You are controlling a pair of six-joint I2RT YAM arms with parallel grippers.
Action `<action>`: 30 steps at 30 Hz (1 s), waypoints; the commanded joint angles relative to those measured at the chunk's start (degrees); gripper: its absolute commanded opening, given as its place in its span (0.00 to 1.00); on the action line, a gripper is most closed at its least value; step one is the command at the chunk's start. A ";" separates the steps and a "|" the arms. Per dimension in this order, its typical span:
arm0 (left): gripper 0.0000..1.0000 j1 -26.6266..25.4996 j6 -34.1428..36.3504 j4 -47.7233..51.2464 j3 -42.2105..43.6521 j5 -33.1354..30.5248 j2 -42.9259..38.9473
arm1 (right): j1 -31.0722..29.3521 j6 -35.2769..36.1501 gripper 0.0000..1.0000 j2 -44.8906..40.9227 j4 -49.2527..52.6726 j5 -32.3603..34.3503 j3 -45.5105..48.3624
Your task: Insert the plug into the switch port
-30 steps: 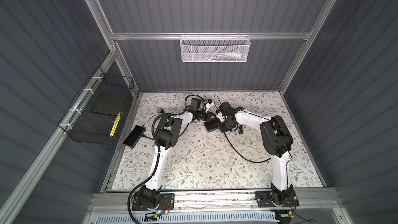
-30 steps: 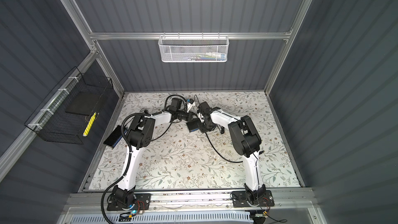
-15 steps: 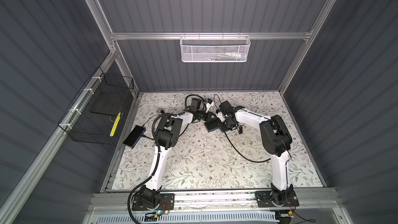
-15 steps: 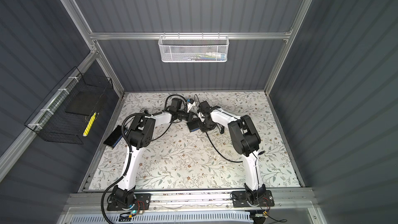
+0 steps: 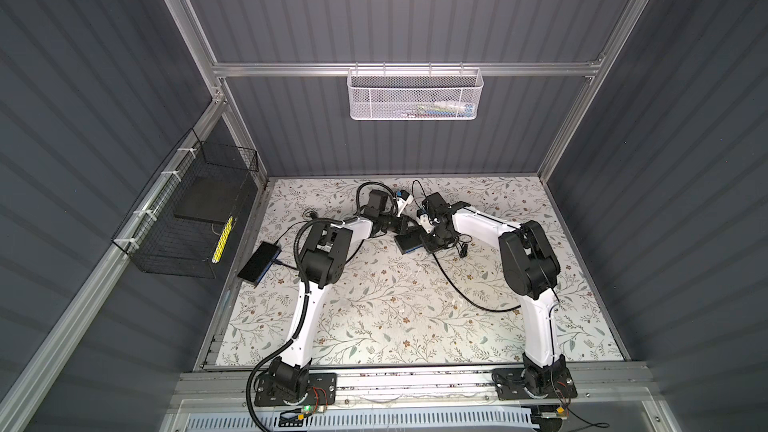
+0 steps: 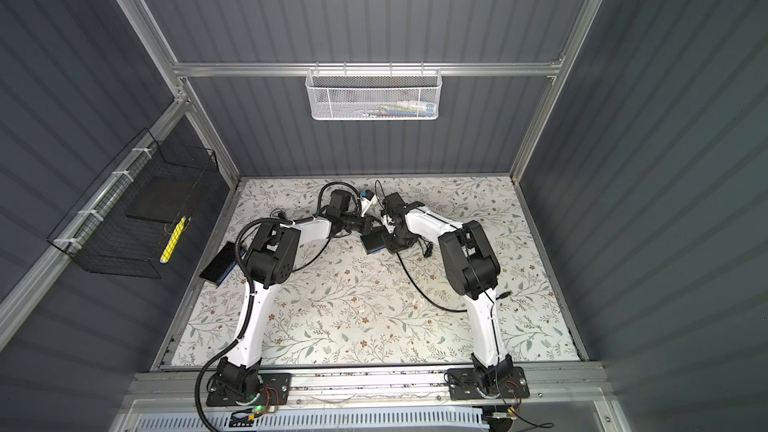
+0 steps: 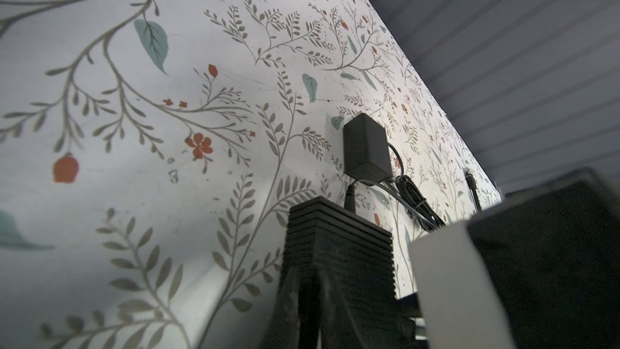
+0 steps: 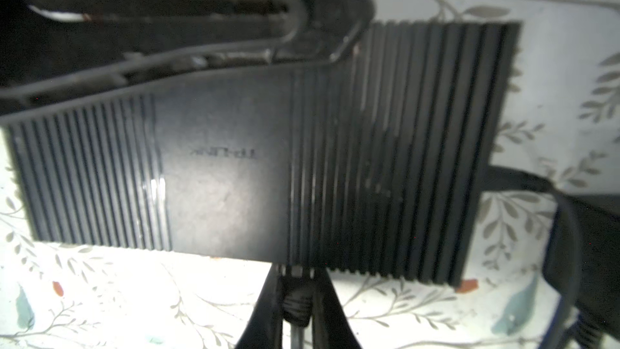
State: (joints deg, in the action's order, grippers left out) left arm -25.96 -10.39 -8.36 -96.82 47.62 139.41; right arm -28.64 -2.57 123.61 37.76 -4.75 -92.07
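The switch (image 5: 408, 241) is a flat black ribbed box with a blue side, lying on the floral table between both arms; it also shows in the second top view as the switch (image 6: 373, 243). My left gripper (image 5: 404, 224) is shut against its far edge, and the left wrist view shows the closed fingertips against the ribbed switch (image 7: 339, 246). My right gripper (image 8: 297, 283) is shut on the black plug (image 8: 297, 300). The plug's front end meets the near side face of the switch (image 8: 268, 162). The switch port itself is hidden under that edge.
A black power adapter (image 7: 365, 149) lies beyond the switch, its lead plugged into the switch's end. The plug's black cable (image 5: 469, 297) loops across the table toward the right arm. A second flat black box (image 5: 258, 263) sits at the left edge. Wire baskets hang on the walls.
Both grippers stay at the switch with no clear movement. The left jaws have closed very slightly.
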 commanded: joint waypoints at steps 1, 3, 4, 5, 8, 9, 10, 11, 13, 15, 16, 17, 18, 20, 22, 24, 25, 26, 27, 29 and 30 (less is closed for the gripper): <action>0.13 -7.62 -1.99 9.92 3.21 9.99 2.34 | 0.70 -0.50 0.07 1.71 -20.86 1.07 -5.10; 0.13 -7.79 -2.00 9.85 3.30 9.82 2.44 | 0.70 -0.18 0.07 1.91 -20.72 1.00 -5.88; 0.13 -7.86 -2.00 9.81 3.29 9.85 2.37 | 0.69 -0.08 0.07 1.94 -20.66 0.89 -6.05; 0.13 -7.88 -2.01 9.77 3.38 9.95 2.37 | 0.76 0.10 0.07 1.98 -20.58 0.99 -6.25; 0.13 -7.88 -1.80 9.94 3.39 9.30 2.15 | 0.70 0.40 0.07 1.84 -20.21 0.89 -6.25; 0.13 -7.80 -1.38 10.54 3.08 8.71 2.06 | 0.72 0.39 0.08 1.64 -20.02 0.94 -6.03; 0.13 -7.63 -1.09 11.08 2.83 8.37 2.05 | 0.69 0.42 0.08 1.44 -19.89 0.95 -5.72; 0.13 -7.36 -0.95 11.42 2.43 7.97 2.07 | 0.71 0.42 0.09 1.10 -19.96 0.97 -5.05; 0.13 -6.80 -0.94 11.92 1.84 6.98 2.02 | 0.76 0.47 0.11 0.41 -20.00 1.09 -3.88; 0.14 -6.01 -0.61 12.56 1.13 6.22 1.85 | 0.70 0.38 0.11 -0.44 -20.43 1.29 -2.15; 0.14 -5.69 -0.59 12.58 1.02 6.07 1.67 | 0.72 0.29 0.11 -0.81 -20.80 1.31 -1.28; 0.13 -5.31 -0.43 12.65 0.80 6.20 1.51 | 0.71 0.14 0.11 -1.26 -21.34 1.41 -0.32; 0.13 -5.14 -0.25 12.98 0.71 5.84 1.39 | 0.80 0.18 0.12 -1.56 -21.66 1.50 0.48; 0.14 -4.74 0.28 13.54 0.69 4.67 1.11 | 0.77 -0.06 0.14 -2.00 -21.67 1.32 1.37; 0.14 -4.06 0.22 13.87 0.30 3.40 1.14 | 0.72 -0.05 0.16 -2.59 -21.71 1.20 2.31; 0.14 -2.96 -0.04 13.88 -0.25 1.87 1.00 | 0.74 0.14 0.20 -3.57 -21.76 1.42 3.69; 0.14 -2.54 -0.12 13.90 -0.42 1.30 0.87 | 0.73 0.34 0.23 -4.13 -21.84 1.50 4.42; 0.14 -1.91 0.02 13.90 -0.75 0.55 0.62 | 0.70 0.50 0.26 -4.69 -21.93 1.69 5.21; 0.14 -1.31 0.02 13.90 -1.12 -0.10 0.43 | 0.69 0.65 0.30 -5.41 -22.02 1.76 6.09; 0.17 -0.30 -0.10 13.72 -2.15 -1.04 -0.05 | 0.70 1.12 0.36 -6.58 -22.02 2.18 7.67; 0.20 0.21 -0.36 13.73 -2.92 -1.14 -0.27 | 0.70 1.33 0.36 -7.22 -21.96 2.52 8.52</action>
State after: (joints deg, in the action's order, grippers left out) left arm -25.56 -10.90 -2.94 -99.37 45.54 139.39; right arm -28.36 -2.04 119.77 25.17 -3.97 -84.38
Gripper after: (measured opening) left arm 0.186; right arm 0.356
